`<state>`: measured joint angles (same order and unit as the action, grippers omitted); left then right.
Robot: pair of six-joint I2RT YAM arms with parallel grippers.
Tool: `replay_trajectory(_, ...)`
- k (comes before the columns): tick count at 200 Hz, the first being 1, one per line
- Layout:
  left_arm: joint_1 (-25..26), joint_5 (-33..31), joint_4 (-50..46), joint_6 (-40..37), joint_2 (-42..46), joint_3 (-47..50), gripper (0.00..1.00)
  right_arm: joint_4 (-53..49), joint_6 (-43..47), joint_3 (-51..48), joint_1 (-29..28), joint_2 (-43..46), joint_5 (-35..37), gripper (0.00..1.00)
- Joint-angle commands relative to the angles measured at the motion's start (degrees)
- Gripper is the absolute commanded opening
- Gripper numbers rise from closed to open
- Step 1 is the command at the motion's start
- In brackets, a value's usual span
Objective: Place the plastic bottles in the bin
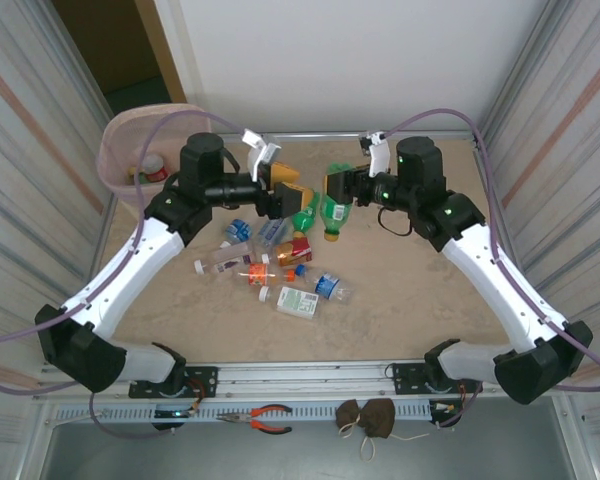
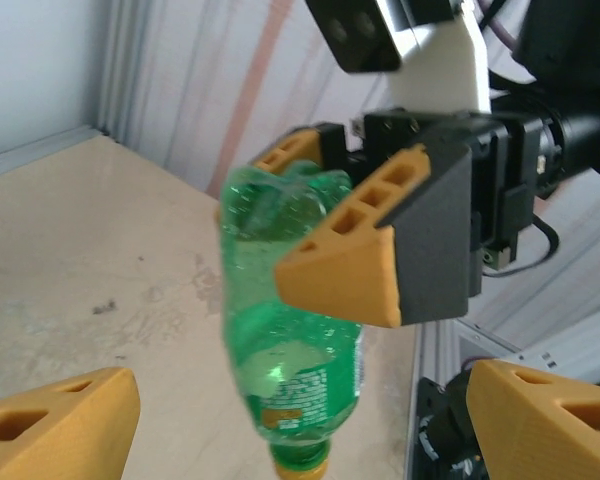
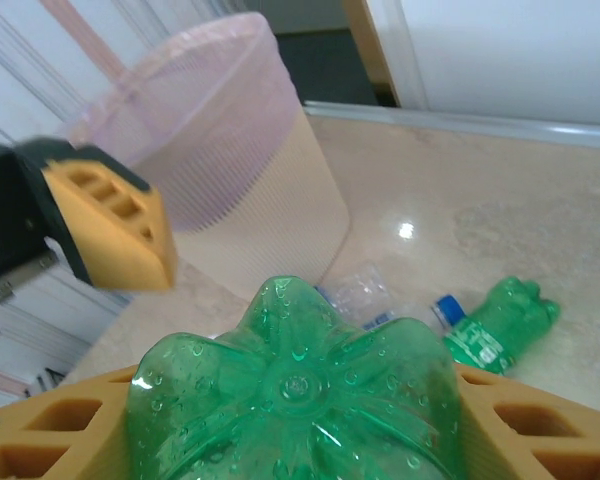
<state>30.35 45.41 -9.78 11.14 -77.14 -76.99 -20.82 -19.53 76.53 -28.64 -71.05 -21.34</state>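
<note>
Between the right fingers a green bottle is gripped near its base, its yellow-green cap end hanging below them and clear of the bench. Facing them at close range, the left fingers stand wide apart with nothing gripped between them, one to each side of the bottle's lower end and touching it nowhere. Beneath the gap between the two sets of fingers a second green bottle lies on its side on the bench. Just below the left fingers, the other plastic bottles lie scattered, clear ones with blue, orange and white caps. Beyond the left fingers, away from the right ones, the pale-pink bin stands upright at the bench's far corner, with what looks like at least two bottles inside it.
</note>
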Motion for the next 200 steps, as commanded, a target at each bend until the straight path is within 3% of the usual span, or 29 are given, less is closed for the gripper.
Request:
replay_trajectory(1,1.32,-0.01,2.0,-1.78,-1.12,-0.13,0.86,3.74,-2.04,1.42,-0.85,2.03,-1.78,0.57)
replay_trajectory(88,6.82,-2.12,0.95,-3.49,-6.69,-3.93,0.85,5.83,-3.21,2.3,-2.29,3.05,-2.25,0.57)
replay_trajectory(200,7.09,-0.73,1.83,-3.58,-7.1,-3.53,0.58,5.57,-3.12,2.42,-2.94,3.41,-1.34,0.58)
